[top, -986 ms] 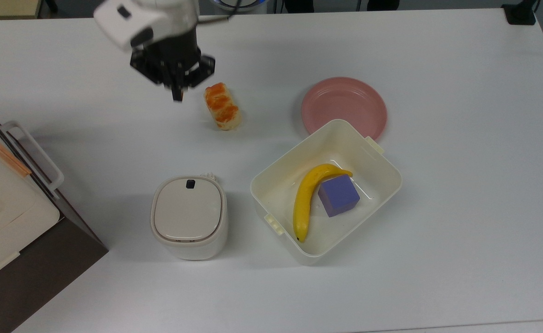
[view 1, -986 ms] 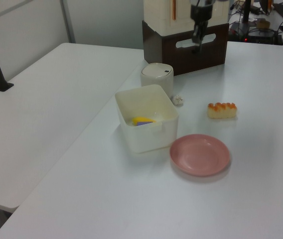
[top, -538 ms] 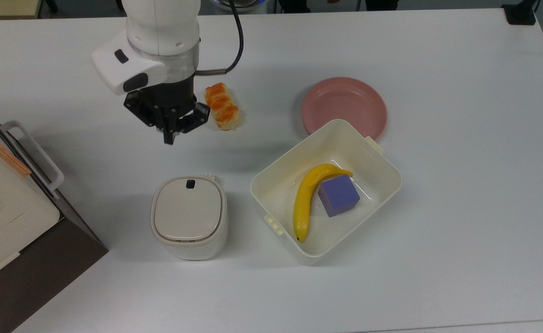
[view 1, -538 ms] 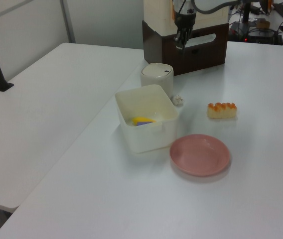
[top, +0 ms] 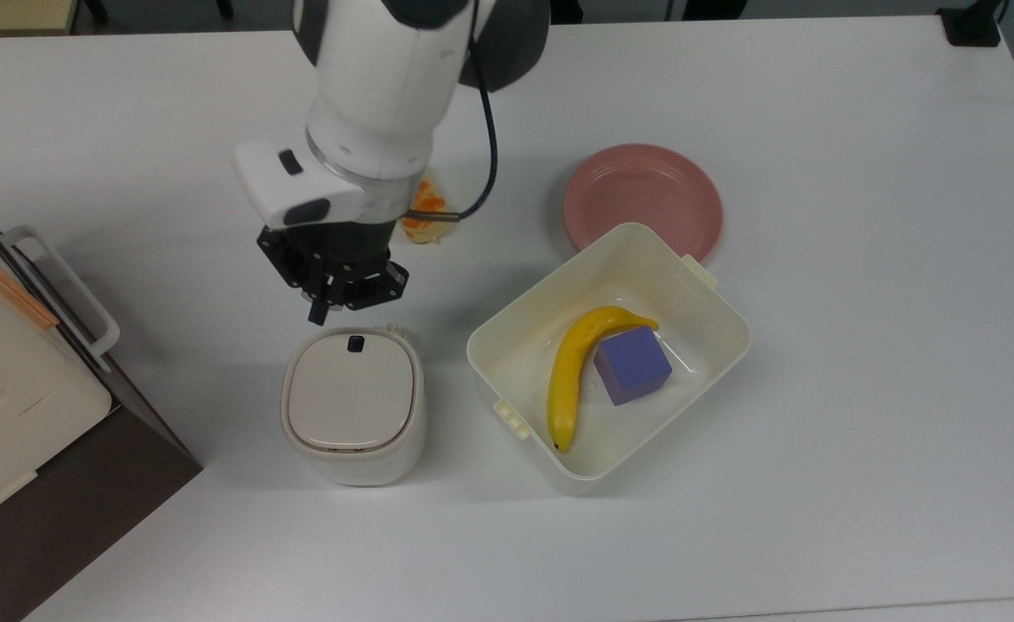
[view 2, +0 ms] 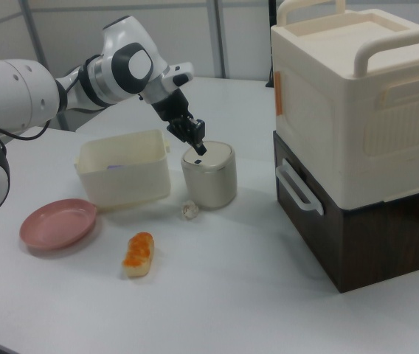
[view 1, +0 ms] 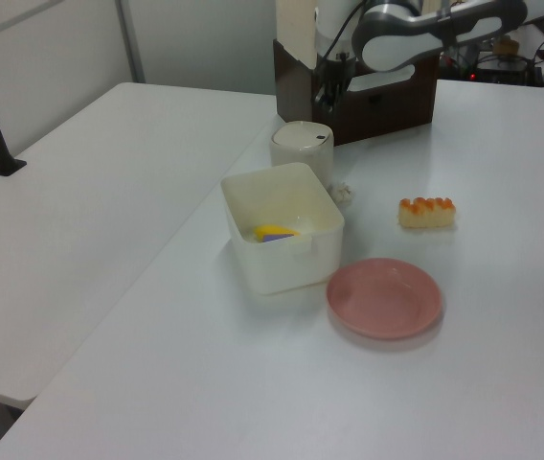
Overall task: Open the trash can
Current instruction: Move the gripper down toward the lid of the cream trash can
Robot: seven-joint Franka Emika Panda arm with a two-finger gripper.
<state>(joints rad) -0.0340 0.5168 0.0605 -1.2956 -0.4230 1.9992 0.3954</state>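
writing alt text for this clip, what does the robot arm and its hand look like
The arm has glossy white rounded shells with dark grey joint sections. A thin black cable loops alongside the wrist. The white wrist block carries small dark oval insets. Below it sits the hand, a black, angular assembly with dark fingers.
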